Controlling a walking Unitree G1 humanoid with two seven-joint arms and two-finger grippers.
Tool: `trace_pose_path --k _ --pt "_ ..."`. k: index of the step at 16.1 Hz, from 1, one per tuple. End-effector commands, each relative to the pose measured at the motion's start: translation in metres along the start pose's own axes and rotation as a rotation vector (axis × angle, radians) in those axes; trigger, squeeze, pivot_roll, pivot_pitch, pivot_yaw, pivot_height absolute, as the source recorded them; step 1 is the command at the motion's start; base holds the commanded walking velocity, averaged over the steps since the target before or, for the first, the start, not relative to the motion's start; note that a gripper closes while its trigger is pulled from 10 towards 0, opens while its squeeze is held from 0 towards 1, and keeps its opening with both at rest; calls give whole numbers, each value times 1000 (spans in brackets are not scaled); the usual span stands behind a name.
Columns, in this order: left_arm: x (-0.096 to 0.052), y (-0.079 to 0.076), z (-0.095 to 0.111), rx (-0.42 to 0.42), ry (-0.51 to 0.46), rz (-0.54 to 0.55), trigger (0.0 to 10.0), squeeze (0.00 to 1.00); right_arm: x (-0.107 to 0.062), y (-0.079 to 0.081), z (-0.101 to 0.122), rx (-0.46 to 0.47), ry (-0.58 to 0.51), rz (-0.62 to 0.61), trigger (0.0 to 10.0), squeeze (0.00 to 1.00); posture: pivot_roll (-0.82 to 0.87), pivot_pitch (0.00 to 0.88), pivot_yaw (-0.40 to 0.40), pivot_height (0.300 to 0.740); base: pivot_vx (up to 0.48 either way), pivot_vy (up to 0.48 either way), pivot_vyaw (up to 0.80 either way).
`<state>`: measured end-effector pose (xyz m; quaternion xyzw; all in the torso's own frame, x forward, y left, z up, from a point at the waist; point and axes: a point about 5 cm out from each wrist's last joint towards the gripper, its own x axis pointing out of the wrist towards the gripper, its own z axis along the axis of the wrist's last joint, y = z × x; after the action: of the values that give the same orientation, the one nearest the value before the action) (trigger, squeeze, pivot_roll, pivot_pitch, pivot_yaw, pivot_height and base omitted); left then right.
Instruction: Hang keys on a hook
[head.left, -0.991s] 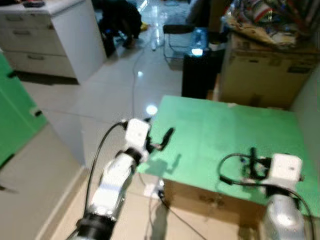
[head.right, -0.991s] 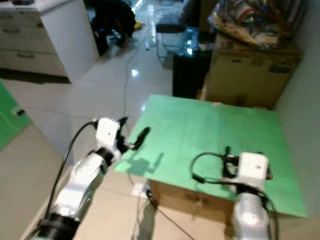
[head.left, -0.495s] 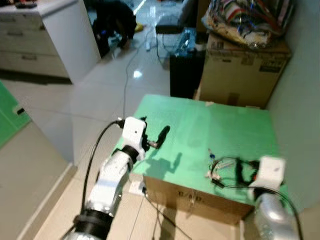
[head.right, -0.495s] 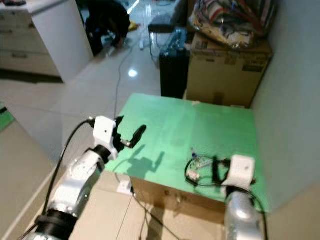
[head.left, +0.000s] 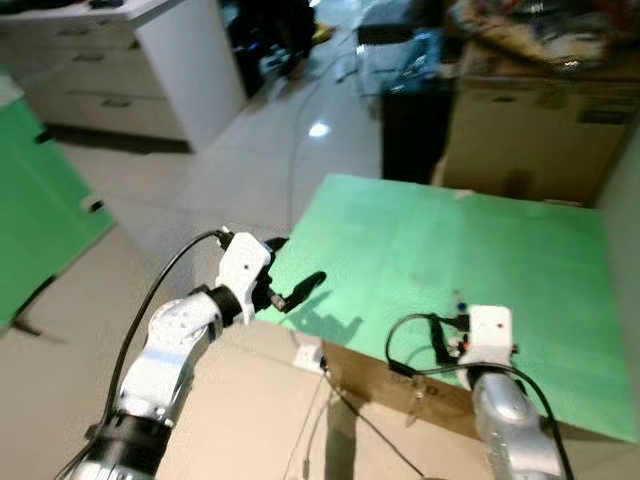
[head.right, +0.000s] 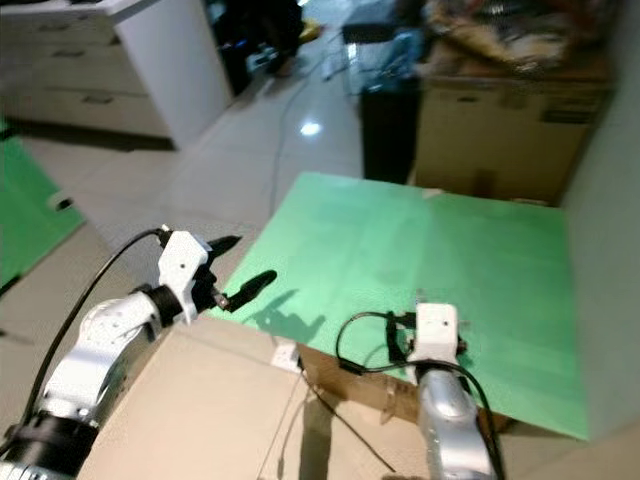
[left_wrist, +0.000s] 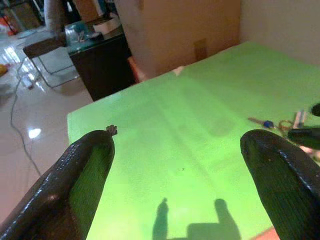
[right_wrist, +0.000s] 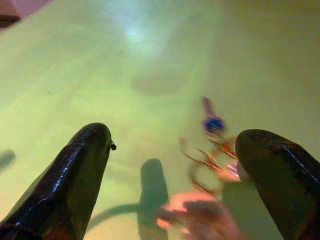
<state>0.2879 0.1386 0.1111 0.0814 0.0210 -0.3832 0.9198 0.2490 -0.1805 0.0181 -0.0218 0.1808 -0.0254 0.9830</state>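
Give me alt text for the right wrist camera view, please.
The right gripper, its two black fingers spread wide, hovers low over a blurred bunch of keys with a blue tag that lies on a green tabletop.

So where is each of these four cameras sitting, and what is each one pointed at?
Left eye, right eye: on the head, looking down at the green tabletop; both silver arms show.
Left wrist: along the open left gripper, across the tabletop toward the keys.
Right wrist: along the open right gripper, just above the keys.
Shared: both wrist views show the keys.
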Motion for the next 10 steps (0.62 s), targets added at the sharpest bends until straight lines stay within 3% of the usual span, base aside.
trace_pose_path --k 1,5,10 --pt "-8 -1 0 -29 9 -27 10000 0 0 11 2 -6 -3 16 10000 0 1 62 172 740 0 0 0" --pt "-12 -20 1 -89 -3 -158 10000 0 -4 7 -6 -7 23 -109 10000 0 -19 89 162 740 0 0 0" --pt "-12 -41 -8 -141 32 -295 10000 0 -15 2 -14 42 70 -135 10000 0 -49 137 173 740 0 0 0"
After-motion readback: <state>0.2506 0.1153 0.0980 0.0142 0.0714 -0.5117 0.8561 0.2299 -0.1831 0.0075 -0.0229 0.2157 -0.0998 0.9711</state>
